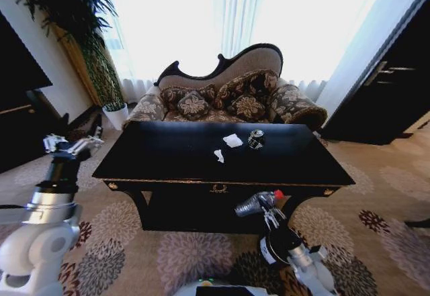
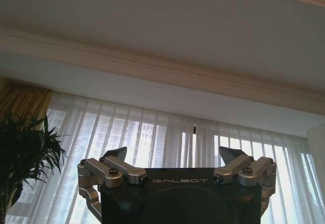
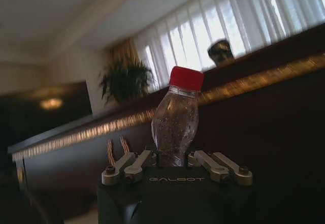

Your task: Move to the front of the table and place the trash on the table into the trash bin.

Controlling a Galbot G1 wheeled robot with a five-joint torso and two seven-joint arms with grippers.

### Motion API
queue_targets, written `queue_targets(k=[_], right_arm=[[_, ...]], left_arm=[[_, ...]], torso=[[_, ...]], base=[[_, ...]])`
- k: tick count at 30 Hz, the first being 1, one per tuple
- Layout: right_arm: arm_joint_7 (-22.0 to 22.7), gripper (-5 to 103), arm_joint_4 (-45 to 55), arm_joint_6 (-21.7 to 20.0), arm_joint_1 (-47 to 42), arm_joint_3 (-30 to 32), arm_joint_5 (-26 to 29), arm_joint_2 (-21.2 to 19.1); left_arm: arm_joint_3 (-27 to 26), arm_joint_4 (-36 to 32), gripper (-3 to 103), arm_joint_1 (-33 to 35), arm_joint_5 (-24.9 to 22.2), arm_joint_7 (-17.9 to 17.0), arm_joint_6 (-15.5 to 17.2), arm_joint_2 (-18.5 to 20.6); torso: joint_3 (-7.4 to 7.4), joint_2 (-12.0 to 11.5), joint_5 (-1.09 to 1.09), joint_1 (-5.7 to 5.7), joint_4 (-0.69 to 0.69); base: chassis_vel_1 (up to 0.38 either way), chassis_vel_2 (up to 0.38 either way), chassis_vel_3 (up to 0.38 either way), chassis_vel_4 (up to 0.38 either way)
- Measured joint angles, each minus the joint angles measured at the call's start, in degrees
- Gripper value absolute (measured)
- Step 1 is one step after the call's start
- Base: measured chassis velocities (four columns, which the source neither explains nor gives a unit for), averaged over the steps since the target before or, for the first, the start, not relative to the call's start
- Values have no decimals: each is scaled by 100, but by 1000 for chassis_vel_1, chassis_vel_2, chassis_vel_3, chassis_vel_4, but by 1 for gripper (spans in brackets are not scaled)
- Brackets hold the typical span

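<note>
Your right gripper (image 1: 269, 212) pinches the clear bottle (image 3: 175, 122) just below the table's front edge (image 1: 222, 184), the black trash bin right by it. Beyond on top lie the can (image 1: 256, 138) and paper scraps (image 1: 232, 140). Your left gripper (image 2: 177, 163) is spread, raised beside the table's left end.

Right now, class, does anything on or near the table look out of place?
Yes. A crushed can and two crumpled paper scraps litter the table. The right gripper holds a bottle below the table's front edge. The left gripper is open.
</note>
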Motion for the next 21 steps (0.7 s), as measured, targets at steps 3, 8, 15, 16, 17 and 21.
queue_targets(k=[3,8,15,16,17,21], right_arm=[[-3,22,-267,93,60,31,-251,-48],[1095,22,-1133,232,310,81,-1780,-146],[2124,22,-1868,193,618,81,-2924,-207],[2397,22,-1996,170,681,71,-3160,-234],[2596,22,-2062,139,714,53,-3280,-248],[3767,22,-2265,-218,829,-137,-3532,-205]], left_arm=[[-18,0,100,2,-5,-12,8,-3],[-58,-43,100,46,-9,-26,14,-16],[-157,-65,100,99,-79,-79,18,14],[-167,-58,100,106,-80,-80,18,18],[-170,-49,100,109,-79,-81,18,18],[-144,-25,100,125,-52,-88,15,-24]], torso=[[0,0,0,0,0],[0,0,1,0,-1],[0,0,1,0,1],[0,0,0,0,0],[0,0,-1,0,1],[0,0,0,0,0]], base=[[0,0,0,0],[0,0,0,0],[0,0,0,0],[0,0,0,0],[0,0,0,0],[0,0,0,0]])
